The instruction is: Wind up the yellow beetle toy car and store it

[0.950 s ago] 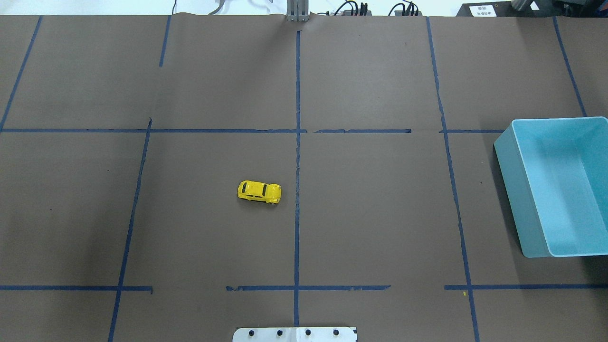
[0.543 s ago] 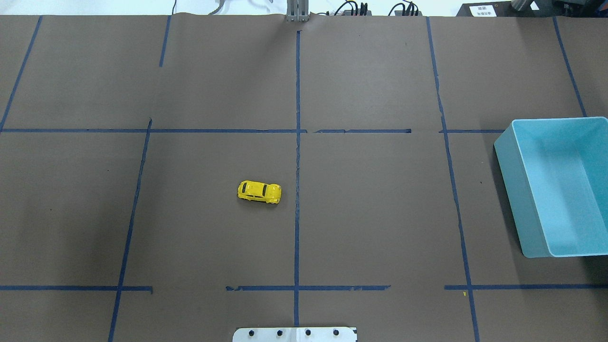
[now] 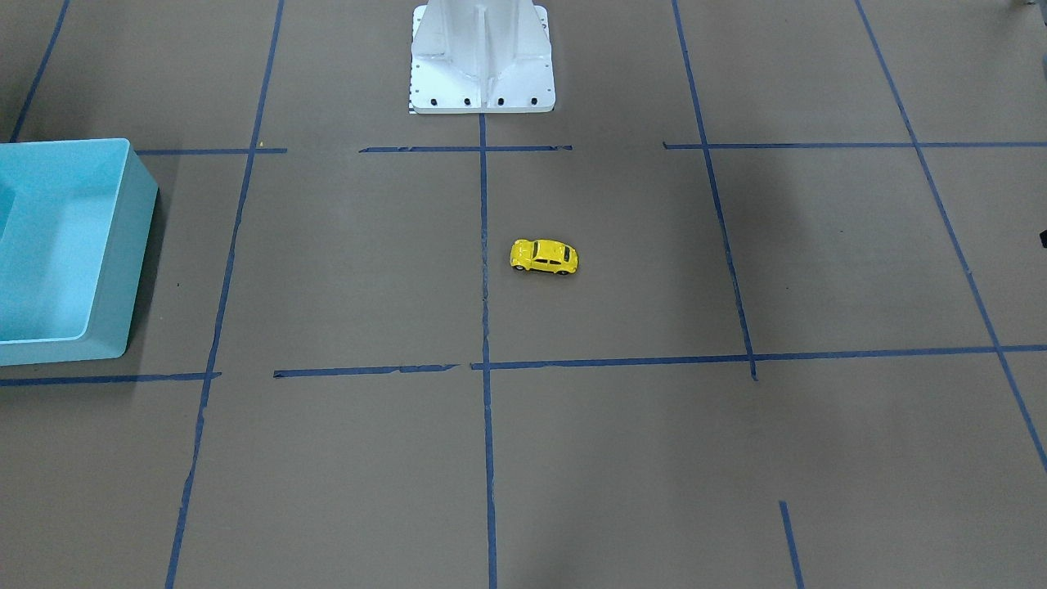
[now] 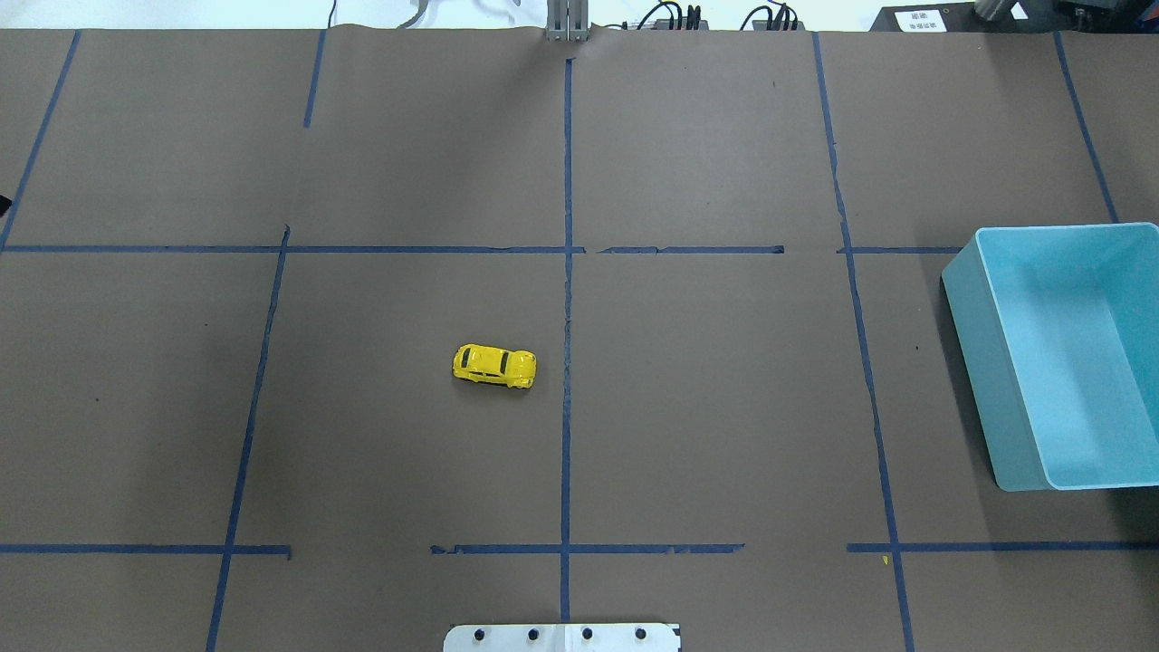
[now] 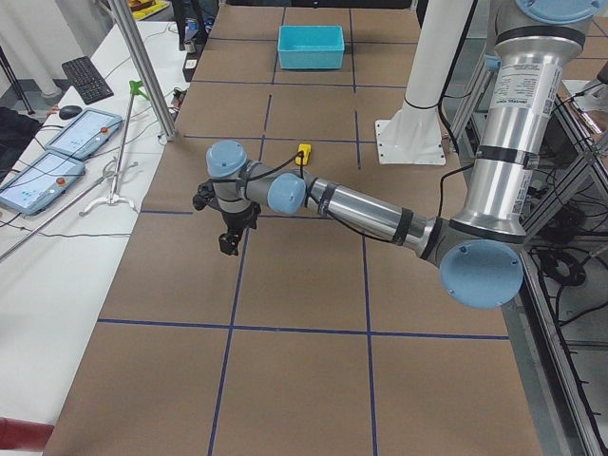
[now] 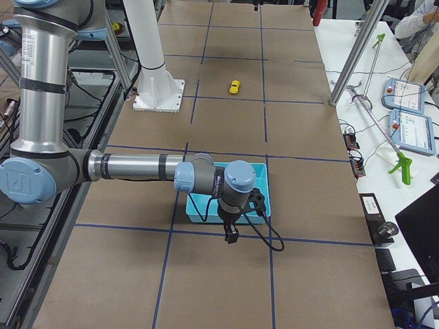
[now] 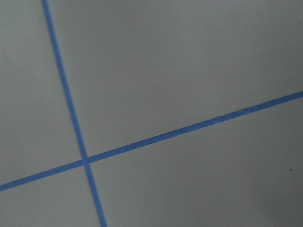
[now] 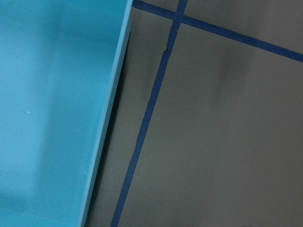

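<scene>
Only change since the earlier overhead shot: a small dark sliver [image 4: 3,205] has crept in at that view's left edge, too little of it to say what it is. Your car hasn't budged.

Starting nearest the robot, you've got the white metal base plate [image 4: 561,637] at the edge of the brown paper-covered table [image 4: 724,407]. A bit further out, the tiny bright yellow beetle toy car [image 4: 494,366] sits on its wheels, just on the robot's left of the centre line of blue tape [image 4: 567,299], with nothing touching it.

Off to the robot's right is the light blue rectangular plastic bin [image 4: 982,362], well apart from the car.

The left gripper [image 5: 229,242] hangs over the table out at the robot's left end, far from the car. The right gripper [image 6: 232,236] hangs well above the table, just beside the bin. Both really only show in the side cameras, so I can't tell you if the fingers are apart or together.
</scene>
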